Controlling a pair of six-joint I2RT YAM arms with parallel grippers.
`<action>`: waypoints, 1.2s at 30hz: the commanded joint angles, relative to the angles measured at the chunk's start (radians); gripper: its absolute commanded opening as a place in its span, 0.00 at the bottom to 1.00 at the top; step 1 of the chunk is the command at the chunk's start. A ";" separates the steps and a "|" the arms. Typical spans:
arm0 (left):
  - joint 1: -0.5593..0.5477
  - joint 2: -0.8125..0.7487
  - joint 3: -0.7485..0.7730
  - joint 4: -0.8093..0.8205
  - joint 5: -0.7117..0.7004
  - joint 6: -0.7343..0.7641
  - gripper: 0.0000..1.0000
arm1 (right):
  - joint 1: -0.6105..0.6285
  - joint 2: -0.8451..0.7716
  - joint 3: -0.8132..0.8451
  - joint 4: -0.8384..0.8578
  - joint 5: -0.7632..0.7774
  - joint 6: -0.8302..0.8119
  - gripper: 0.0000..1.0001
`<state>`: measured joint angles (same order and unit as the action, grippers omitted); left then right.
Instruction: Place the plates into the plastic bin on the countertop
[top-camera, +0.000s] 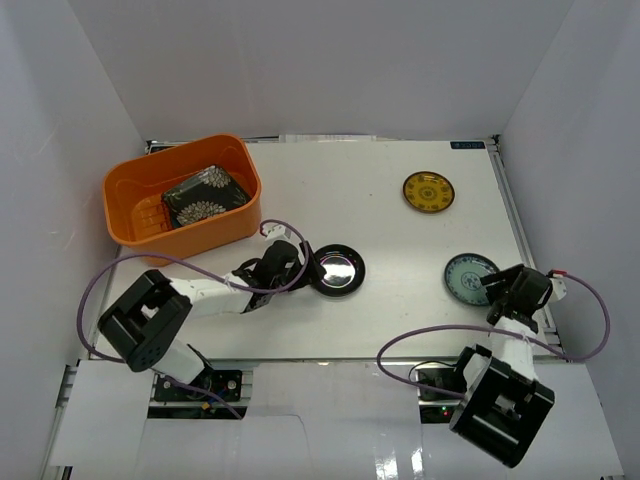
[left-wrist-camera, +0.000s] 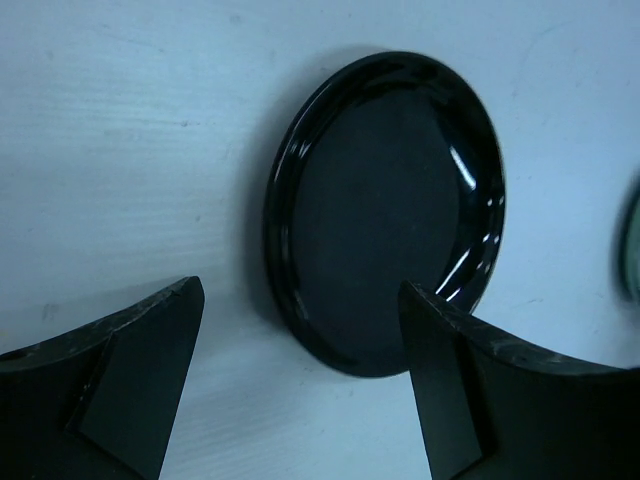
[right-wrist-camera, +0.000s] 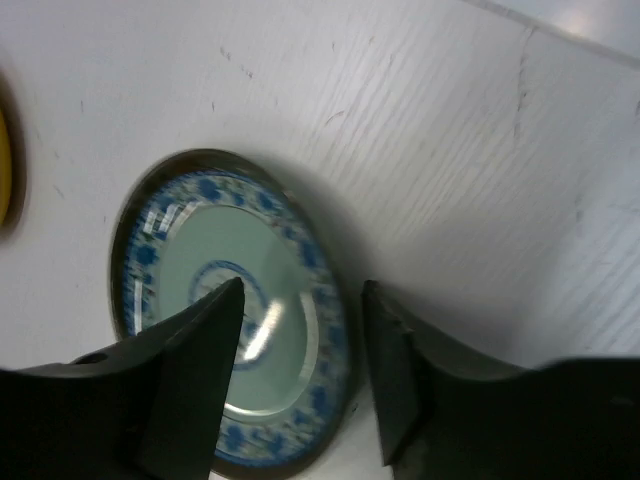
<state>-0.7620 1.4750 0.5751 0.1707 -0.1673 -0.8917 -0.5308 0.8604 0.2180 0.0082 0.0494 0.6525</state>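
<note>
Top external: lying in the orange bin (top-camera: 130, 190) at the bench's far left, one black floral plate (top-camera: 205, 197). Out on the bench (top-camera: 340, 190): glossy black plate (top-camera: 336, 270) near the middle, light-blue patterned plate (top-camera: 470, 277) to the right, small yellow plate (top-camera: 428, 191) beyond it, well apart from both arms. Judged to be the reach-and-grasp step, on two plates at once. Left hand (left-wrist-camera: 300, 295) released, fingers spread either side of the glossy black plate's near rim, nothing held. Right hand (right-wrist-camera: 302, 290) likewise unclenched, astride the light-blue patterned plate's rim, one finger over the well and one outside, not seen pinching. Next, probably: lower, pinch each thin rim firmly, lift, carry across to the orange bin. Mind slipping on the glaze.
</note>
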 joint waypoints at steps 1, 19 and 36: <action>0.032 0.068 0.029 0.084 0.048 -0.047 0.89 | -0.005 0.118 -0.089 0.142 -0.201 0.073 0.51; 0.066 0.157 0.066 0.129 0.084 -0.018 0.00 | 0.026 -0.193 0.006 0.236 -0.586 0.130 0.08; 0.820 -0.226 0.615 -0.465 0.211 0.168 0.00 | 0.610 -0.020 0.222 0.381 -0.430 0.110 0.08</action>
<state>-0.0753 1.2320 1.1805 -0.1173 -0.0349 -0.7547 -0.0296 0.8185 0.3828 0.3355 -0.4641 0.8005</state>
